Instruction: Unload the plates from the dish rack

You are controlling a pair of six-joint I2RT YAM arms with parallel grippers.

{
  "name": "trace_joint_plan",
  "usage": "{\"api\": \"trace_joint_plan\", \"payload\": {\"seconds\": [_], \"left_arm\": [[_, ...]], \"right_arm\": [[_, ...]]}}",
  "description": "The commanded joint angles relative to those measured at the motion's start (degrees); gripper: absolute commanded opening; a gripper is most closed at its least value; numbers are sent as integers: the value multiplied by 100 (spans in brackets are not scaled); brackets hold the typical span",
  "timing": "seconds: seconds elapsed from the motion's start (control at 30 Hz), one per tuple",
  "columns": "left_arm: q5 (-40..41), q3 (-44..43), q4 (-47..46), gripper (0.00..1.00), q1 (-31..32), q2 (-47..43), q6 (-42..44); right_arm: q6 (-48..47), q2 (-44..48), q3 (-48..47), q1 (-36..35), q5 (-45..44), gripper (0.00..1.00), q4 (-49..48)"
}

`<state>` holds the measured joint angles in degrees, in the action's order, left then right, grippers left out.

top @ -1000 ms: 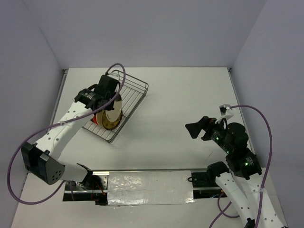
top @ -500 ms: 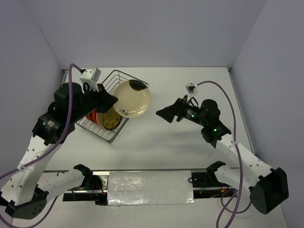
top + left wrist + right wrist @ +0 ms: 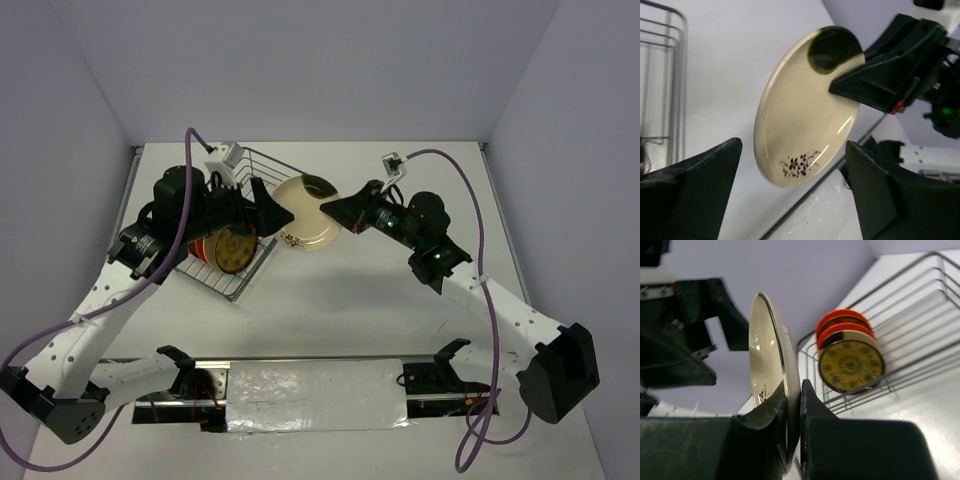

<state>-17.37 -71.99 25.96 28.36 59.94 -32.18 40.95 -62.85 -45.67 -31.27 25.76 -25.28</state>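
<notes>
Where the two arms meet above the white desk (image 3: pixel 400 300), you have the cream plate (image 3: pixel 305 213) in the air, tilted on edge, just off the right corner of the dish rack (image 3: pixel 262 160). Pale lavender walls (image 3: pixel 300 60) close the desk on three sides, and a shiny strip (image 3: pixel 310 385) runs along its near edge between the arm bases.

The right end effector (image 3: pixel 330 210) pinches the plate's rim beside the dark mark (the right wrist view shows both fingers (image 3: pixel 775 410) pressed flat against it). The left end effector (image 3: pixel 272 210) is spread wide, one finger to each side of the plate, neither touching.

Standing on edge in the rack: two orange-red plates (image 3: pixel 842 320) and, in front of them, a mustard plate (image 3: pixel 851 365).

Versus one second ago: the left end effector was then down in the rack on the cream plate, and the right one stood open, well apart on the right. Half a second ago the left one carried the plate up alone. It has since let go, and the right one has closed on it.
</notes>
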Motion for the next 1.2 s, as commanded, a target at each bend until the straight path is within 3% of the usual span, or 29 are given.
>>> {"api": "trace_joint_plan", "payload": {"seconds": [0.0, 0.03, 0.07, 0.1, 0.17, 0.27, 0.4, 0.53, 0.67, 0.7, 0.73, 0.8, 0.9, 0.93, 1.03, 1.17], "left_arm": [[1069, -315, 188, 100, 3, 158, -17], [1538, -429, 704, 99, 3, 254, 36], [2509, -622, 953, 100, 3, 298, 141], [2945, -789, 1364, 100, 3, 377, 203], [3702, -878, 1648, 100, 3, 448, 431], [4556, -984, 1992, 99, -6, 684, 713], [4655, -958, 2186, 100, 3, 896, 757], [4453, -774, 2107, 99, -6, 879, 915], [4461, -572, 2150, 100, 3, 879, 1065], [4496, -536, 2177, 100, 3, 879, 1074], [4557, -501, 2177, 99, -6, 905, 1126], [4619, -431, 2186, 99, 3, 949, 1144], [4768, -369, 2151, 96, 3, 1072, 1197], [4838, -369, 2151, 95, -6, 1185, 1188], [4997, -421, 2177, 86, -32, 1501, 1250], [4972, -421, 2142, 75, -59, 1959, 1373]], "right_arm": [[44, 53, -530, 110, -1435, 0, 617], [254, 45, -600, 234, -1851, 0, 1404], [604, -7, -714, 635, -2447, 0, 2055], [773, -43, -689, 892, -2557, 0, 2184], [1089, -183, -382, 1445, -2558, 0, 2133], [1188, -727, -100, 2508, -2034, 0, 1188], [652, -2044, -861, 3028, -1155, 0, 700], [774, -3545, -1417, 3372, -213, 2, 86], [730, -4287, -1953, 3382, -71, 8, 399], [713, -4419, -2007, 3382, -80, 14, 505], [678, -4446, -2042, 3364, -149, 31, 785], [590, -4342, -2051, 3303, -438, 53, 1224], [274, -4044, -2472, 2996, -2105, 99, 3322], [221, -3946, -2560, 2803, -3206, 100, 4206], [440, -3393, -2326, 2521, -4558, 100, 5109], [476, -2060, -1212, 2197, -4686, 100, 4621]]}}
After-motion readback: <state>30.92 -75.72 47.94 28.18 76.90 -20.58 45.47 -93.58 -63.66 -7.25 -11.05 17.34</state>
